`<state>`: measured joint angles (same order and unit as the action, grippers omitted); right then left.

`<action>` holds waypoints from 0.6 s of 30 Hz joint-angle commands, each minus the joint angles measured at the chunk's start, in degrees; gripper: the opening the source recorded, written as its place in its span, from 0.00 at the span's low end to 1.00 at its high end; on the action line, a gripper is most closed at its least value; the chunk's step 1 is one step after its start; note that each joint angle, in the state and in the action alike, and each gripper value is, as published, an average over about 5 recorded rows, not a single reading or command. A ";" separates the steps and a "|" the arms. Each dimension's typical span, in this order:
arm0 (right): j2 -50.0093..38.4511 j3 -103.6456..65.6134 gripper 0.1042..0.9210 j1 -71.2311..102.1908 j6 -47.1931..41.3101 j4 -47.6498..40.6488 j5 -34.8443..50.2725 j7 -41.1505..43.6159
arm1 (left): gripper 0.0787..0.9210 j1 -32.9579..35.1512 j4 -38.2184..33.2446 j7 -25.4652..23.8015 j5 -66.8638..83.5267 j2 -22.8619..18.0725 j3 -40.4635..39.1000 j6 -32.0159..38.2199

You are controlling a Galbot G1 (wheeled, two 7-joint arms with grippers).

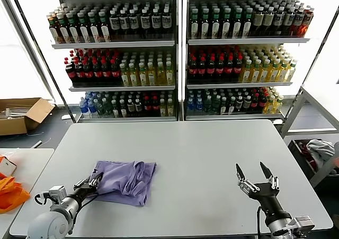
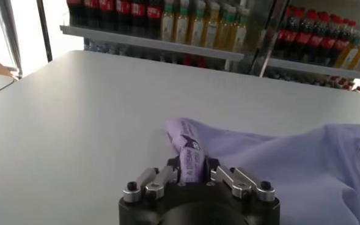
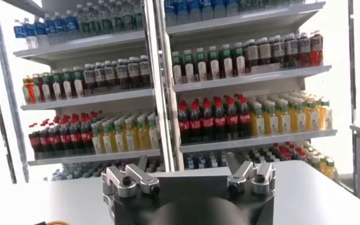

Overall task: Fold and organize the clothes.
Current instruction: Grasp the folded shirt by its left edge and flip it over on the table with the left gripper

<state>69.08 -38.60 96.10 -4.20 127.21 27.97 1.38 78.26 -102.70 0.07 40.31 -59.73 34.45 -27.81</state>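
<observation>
On desk (image 1: 212,159), left pincer (image 1: 95,182) clamped on shirt (image 1: 127,179) edge; right pincer (image 1: 254,176) agape, idle, well apart. Soft, light, limp; probably best taken at corners or hem.

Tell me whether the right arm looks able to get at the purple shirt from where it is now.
Probably yes. The right gripper hovers open over bare table, and nothing lies between it and the lavender T-shirt. It would have to cross toward the left side, where the left gripper already pinches the shirt's edge.
</observation>
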 commanded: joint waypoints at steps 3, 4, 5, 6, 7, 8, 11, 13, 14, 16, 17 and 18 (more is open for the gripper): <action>-1.95 0.10 0.88 -0.95 0.55 -1.70 1.87 0.02 | 0.12 1.16 -2.58 2.38 1.49 -0.71 6.72 1.71; -2.17 0.21 0.88 -1.20 0.48 -1.84 2.02 -0.01 | 0.10 1.18 -2.87 2.54 1.99 -0.58 8.33 1.70; -2.39 0.36 0.88 -1.50 0.37 -1.99 2.10 -0.07 | 0.08 1.25 -3.06 2.57 2.47 -0.32 9.91 1.66; -2.60 0.55 0.88 -1.88 0.24 -2.16 2.13 -0.15 | 0.07 1.42 -3.30 2.51 3.19 0.15 11.88 1.53; -2.77 0.76 0.88 -2.30 0.09 -2.32 2.11 -0.23 | 0.06 1.69 -3.53 2.39 4.02 0.72 13.72 1.35; -2.88 0.96 0.88 -2.74 -0.06 -2.45 2.08 -0.31 | 0.06 2.06 -3.70 2.12 4.84 1.39 15.65 1.12; -2.96 1.48 0.88 -3.95 -0.48 -2.57 2.10 -0.52 | 0.06 3.66 -3.76 0.58 7.43 4.08 22.20 0.30; -2.98 1.78 0.88 -4.36 -0.57 -2.67 2.14 -0.56 | 0.06 4.71 -3.08 -0.82 8.81 6.12 26.55 -0.46; -3.06 1.91 0.88 -4.43 -0.54 -2.76 2.17 -0.54 | 0.06 5.10 -2.62 -1.52 9.34 7.12 28.15 -0.86; -3.33 2.14 0.88 -4.47 -0.42 -3.01 2.19 -0.49 | 0.06 6.15 -1.46 -3.60 10.02 9.70 31.46 -1.79; -3.47 2.19 0.88 -4.46 -0.36 -3.08 2.21 -0.48 | 0.06 6.71 -1.00 -4.79 10.17 11.05 32.68 -2.29; -3.63 2.22 0.88 -4.44 -0.31 -3.09 2.25 -0.48 | 0.06 7.27 -0.62 -6.12 10.23 12.57 33.69 -2.83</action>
<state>66.27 -36.87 92.96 -4.46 124.69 29.85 1.02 81.67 -105.01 0.20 45.87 -56.47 49.95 -28.11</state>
